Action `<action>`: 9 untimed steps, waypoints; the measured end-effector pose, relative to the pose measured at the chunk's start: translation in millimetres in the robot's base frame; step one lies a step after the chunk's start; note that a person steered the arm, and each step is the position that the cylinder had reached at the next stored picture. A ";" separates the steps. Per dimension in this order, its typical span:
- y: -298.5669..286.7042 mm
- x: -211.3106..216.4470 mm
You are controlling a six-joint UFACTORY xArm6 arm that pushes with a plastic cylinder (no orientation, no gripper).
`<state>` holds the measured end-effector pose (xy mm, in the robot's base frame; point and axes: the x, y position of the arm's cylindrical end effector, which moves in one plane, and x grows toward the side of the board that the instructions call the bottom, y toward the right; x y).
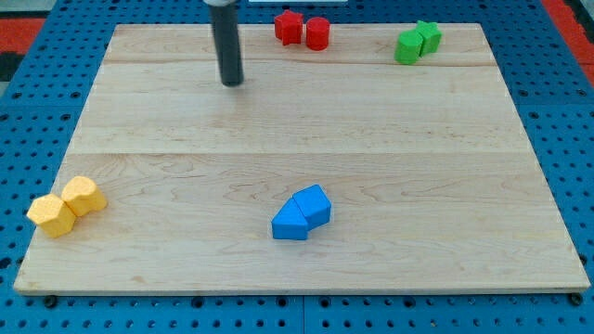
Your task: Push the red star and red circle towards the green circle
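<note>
The red star and the red circle sit side by side, touching, at the view's top centre of the wooden board. Two green blocks touch at the view's top right: the green circle and another green block just right of it, shape unclear. My tip rests on the board to the left of and below the red star, apart from it by a block's width or more.
Two blue blocks touch at the view's bottom centre. Two yellow blocks touch at the bottom left, near the board's edge. A blue pegboard surrounds the board.
</note>
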<state>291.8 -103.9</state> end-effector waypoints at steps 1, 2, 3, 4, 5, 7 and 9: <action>-1.2 -75.3; -7.3 -98.4; -2.2 -100.4; 23.6 -100.1; 76.9 -99.4; 98.2 -98.1; 121.3 -36.6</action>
<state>255.2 17.5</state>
